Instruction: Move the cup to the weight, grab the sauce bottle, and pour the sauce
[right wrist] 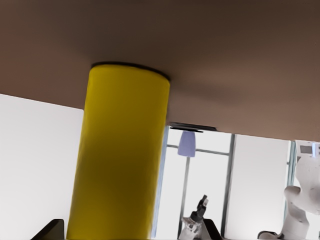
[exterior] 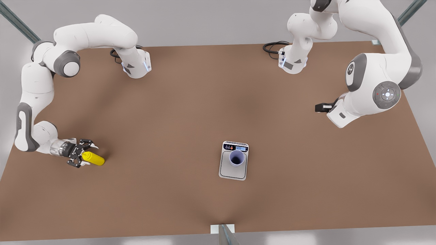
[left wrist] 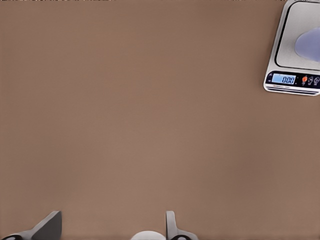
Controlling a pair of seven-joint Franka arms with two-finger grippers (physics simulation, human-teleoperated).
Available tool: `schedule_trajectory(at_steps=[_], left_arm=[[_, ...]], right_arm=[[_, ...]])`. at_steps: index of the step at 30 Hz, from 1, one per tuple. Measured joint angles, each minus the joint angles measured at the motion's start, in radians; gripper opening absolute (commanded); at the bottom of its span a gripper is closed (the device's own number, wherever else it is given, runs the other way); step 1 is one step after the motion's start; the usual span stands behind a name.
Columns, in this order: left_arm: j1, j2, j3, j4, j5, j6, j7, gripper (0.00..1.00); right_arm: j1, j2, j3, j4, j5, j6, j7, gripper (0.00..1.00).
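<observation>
The yellow sauce bottle [exterior: 93, 159] [right wrist: 120, 160] stands on the brown table at the front view's left. My right gripper [exterior: 85, 154] [right wrist: 131, 231] is open around it, one finger on each side with a gap showing. The lavender cup [exterior: 236, 158] [left wrist: 310, 45] [right wrist: 187, 144] sits upright on the weight [exterior: 233, 172] [left wrist: 286, 55] [right wrist: 192, 127], a silver scale with a blue display, near the table's front middle. My left gripper [exterior: 323, 108] [left wrist: 111, 231] hangs open and empty above the table at the front view's right, well away from the scale. No sauce is visible.
Both arm bases [exterior: 135, 66] [exterior: 293, 63] stand at the table's back edge with black cables beside them. A metal bracket [exterior: 222, 228] sits at the front edge. Bare brown tabletop lies between the bottle and the scale.
</observation>
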Motion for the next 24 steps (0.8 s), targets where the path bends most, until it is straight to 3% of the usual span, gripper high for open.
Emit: schedule_trajectory(at_steps=[7,9,12,16,17,24], left_arm=[[0.000,0.000,0.000,0.000,0.000,-0.002,0.000,1.00],[0.000,0.000,0.000,0.000,-0.001,-0.002,-0.002,1.00],[0.000,0.000,0.000,0.000,0.000,-0.003,-0.003,1.00],[0.000,0.000,0.000,0.000,0.000,-0.002,-0.002,1.00],[0.000,0.001,0.000,0.000,0.000,-0.001,-0.002,1.00],[0.000,0.002,0.000,0.000,0.000,0.003,-0.002,1.00]], right_arm=[[0.006,-0.005,0.018,0.001,-0.014,0.002,0.011,0.98],[0.007,-0.005,0.018,0.003,-0.014,0.002,0.011,0.81],[0.008,-0.005,0.035,0.008,-0.028,0.008,0.011,0.70],[0.008,-0.005,0.048,0.006,-0.028,0.014,0.011,0.67],[0.008,-0.005,0.048,0.006,-0.029,0.014,0.011,0.58],[0.008,-0.006,0.054,0.009,-0.030,0.015,0.014,0.39]])
